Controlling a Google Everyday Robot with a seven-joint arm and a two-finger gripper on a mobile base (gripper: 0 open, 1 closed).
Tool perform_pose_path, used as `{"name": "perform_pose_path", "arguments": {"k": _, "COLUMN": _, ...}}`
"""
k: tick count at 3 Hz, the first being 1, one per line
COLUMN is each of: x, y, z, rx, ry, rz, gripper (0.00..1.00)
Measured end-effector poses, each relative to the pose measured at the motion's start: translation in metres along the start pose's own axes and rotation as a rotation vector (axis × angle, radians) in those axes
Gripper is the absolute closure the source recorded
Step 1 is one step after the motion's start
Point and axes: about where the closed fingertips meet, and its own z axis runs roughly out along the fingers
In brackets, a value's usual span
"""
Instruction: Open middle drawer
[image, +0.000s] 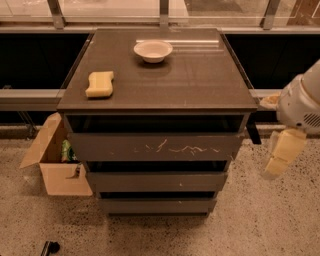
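The middle drawer is the plain dark-grey front with a tiny white speck, second from the top of the cabinet. It sits pushed in, between the scratched top drawer front and the smaller bottom front. My gripper hangs cream-coloured below the white arm at the right edge of the view. It is to the right of the cabinet, a little higher than the cabinet top, and touches nothing.
On the cabinet top lie a yellow sponge at the left and a white bowl at the back. An open cardboard box stands on the floor against the cabinet's left side. A window ledge runs behind.
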Motion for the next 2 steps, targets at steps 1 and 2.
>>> {"name": "perform_pose_path", "arguments": {"k": 1, "x": 0.03, "y": 0.0, "z": 0.063, "rx": -0.079, "ry": -0.105, "rz": 0.118, "gripper": 0.0}}
{"name": "perform_pose_path", "arguments": {"k": 2, "x": 0.033, "y": -0.001, "z": 0.075, "rx": -0.097, "ry": -0.126, "rz": 0.138, "gripper": 0.0}}
